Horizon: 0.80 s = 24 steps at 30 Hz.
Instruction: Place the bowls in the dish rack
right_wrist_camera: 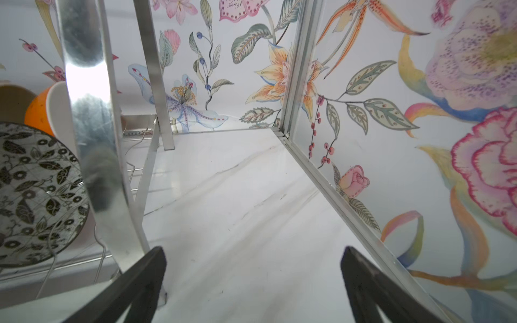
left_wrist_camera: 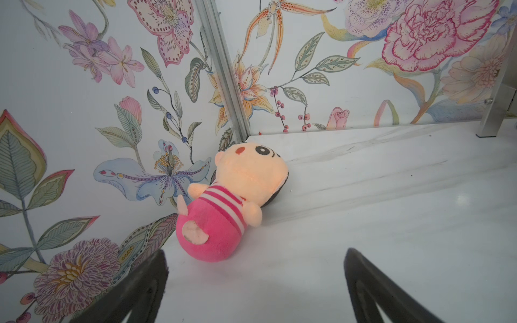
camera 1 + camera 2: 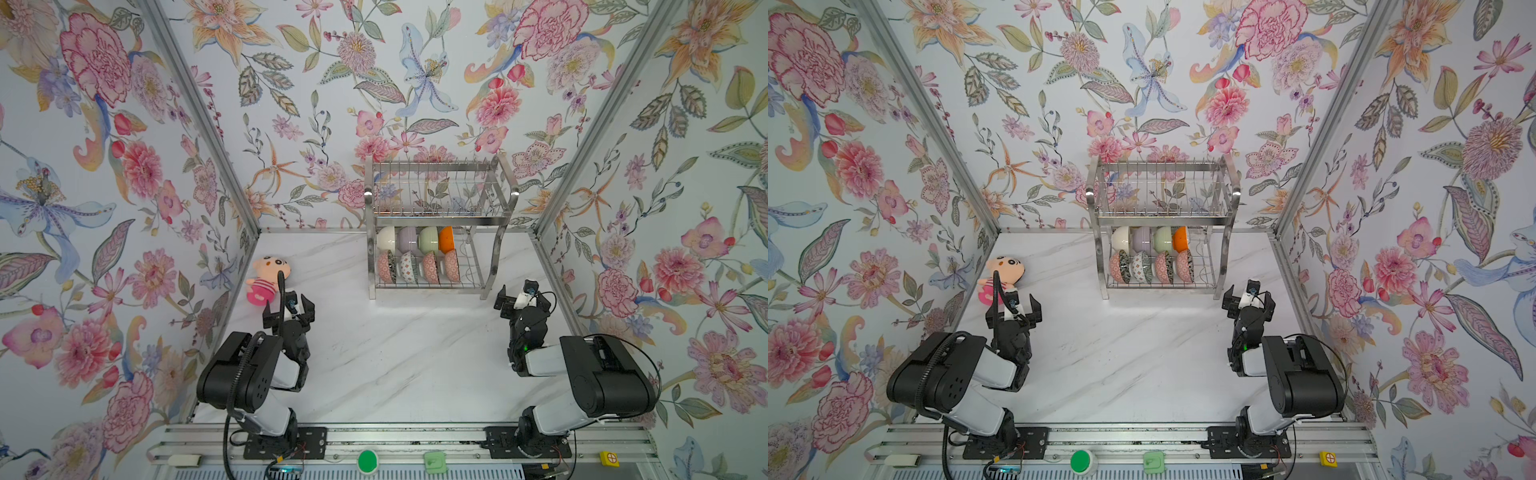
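Sitting on edge, eight bowls (image 3: 407, 240) occupy the dish rack (image 3: 496, 257) lower tier. Both spread, empty: left claw (image 3: 289, 311), right claw (image 3: 523, 297).

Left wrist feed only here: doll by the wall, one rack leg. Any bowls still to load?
Observer: None loose; eight bowls stand on edge in the dish rack.
Operator: One level?
Observer: Yes, the lower tier; the upper tier holds none.
Operator: Other arm?
Observer: Right pincer is open, holding nothing, near a front leg of the rack.
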{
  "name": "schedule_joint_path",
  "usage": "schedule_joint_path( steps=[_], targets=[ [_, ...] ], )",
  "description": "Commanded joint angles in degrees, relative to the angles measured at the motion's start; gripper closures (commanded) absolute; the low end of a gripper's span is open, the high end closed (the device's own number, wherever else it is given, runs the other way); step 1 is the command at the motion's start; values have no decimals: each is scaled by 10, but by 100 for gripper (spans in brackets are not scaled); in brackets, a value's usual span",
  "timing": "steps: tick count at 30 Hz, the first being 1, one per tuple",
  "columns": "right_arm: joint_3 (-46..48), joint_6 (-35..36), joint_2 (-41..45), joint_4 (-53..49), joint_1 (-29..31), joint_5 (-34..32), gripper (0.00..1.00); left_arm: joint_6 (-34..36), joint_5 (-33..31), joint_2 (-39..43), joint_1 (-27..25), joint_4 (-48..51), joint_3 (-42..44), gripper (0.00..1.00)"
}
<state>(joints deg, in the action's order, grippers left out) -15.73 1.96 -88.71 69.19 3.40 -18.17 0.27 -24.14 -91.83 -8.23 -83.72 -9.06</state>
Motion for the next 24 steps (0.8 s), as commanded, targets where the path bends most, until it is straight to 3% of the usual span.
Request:
schedule_joint_path(
  steps=[1, 16, 20, 24],
  targets=[
    [1, -15, -4, -26, 5, 19, 1, 6, 7, 3, -1, -23, -6, 1],
    [-1, -15, -4, -31, 5, 20, 1, 6, 7, 3, -1, -23, -5, 1],
    [-15, 0, -1, -64, -15, 134, 1, 6, 7, 3, -1, -23, -5, 1],
    [-8, 3, 1, -55, -10, 123, 1, 6, 7, 3, -1, -23, -5, 1]
  ],
)
